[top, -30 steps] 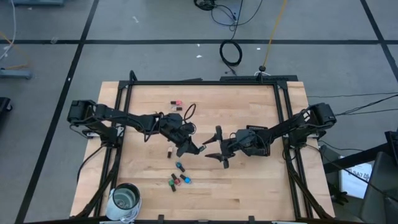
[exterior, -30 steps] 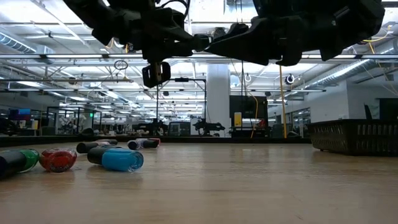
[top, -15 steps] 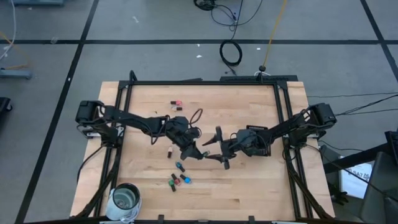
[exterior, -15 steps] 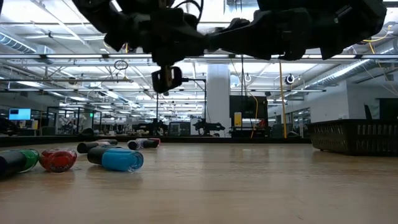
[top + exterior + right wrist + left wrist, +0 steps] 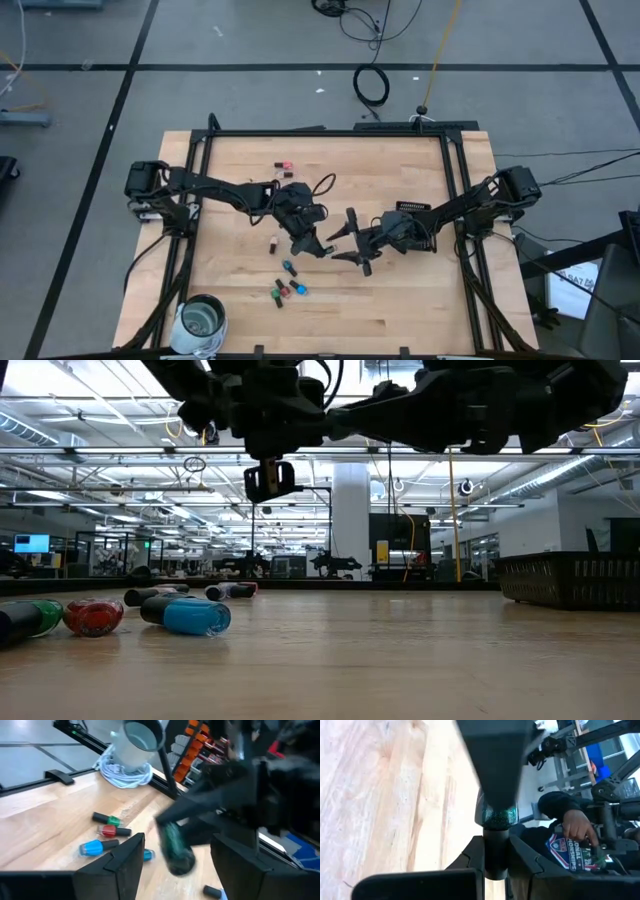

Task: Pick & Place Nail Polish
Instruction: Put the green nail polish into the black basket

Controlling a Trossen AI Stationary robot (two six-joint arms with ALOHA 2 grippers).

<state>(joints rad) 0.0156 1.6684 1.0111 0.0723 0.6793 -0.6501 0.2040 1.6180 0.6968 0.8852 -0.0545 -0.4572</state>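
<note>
Holding a teal bottle point(image 5: 496, 815) between its fingers, the left gripper point(image 5: 318, 244) hangs above the table point(image 5: 420, 300) near its middle, clamped on the bottle's sides; the left wrist view shows glittery teal glass with a dark cap pointing back toward the wrist. Right gripper point(image 5: 347, 240) sits just beside the left gripper, fingers spread wide, nothing between them; in the right wrist view the teal bottle point(image 5: 175, 847) hangs in the gap in front of its two fingers point(image 5: 120, 857), blurred, not touching them as far as can be told. Low view shows both grippers up in the air, the left gripper point(image 5: 268, 478) well clear of the table. The other bottles lie on the table: a dark-capped one point(image 5: 272, 244) just beside the left gripper on the jar side, a blue one point(image 5: 289, 268) a little nearer the jar point(image 5: 202, 320), then a tight cluster of green, red and blue bottles point(image 5: 286, 291) between the left gripper and the jar. Two more bottles point(image 5: 284, 168), pink and red-ish, lie apart from the rest, on the far side of the left gripper from the jar. Jar stands at the table corner, upright, open top. Low view shows a blue bottle point(image 5: 187, 615) on its side next to a red one point(image 5: 93, 617) and a green one point(image 5: 28, 617). A person's hand point(image 5: 577, 826) and dark sleeve show beyond the table in the left wrist view.
</note>
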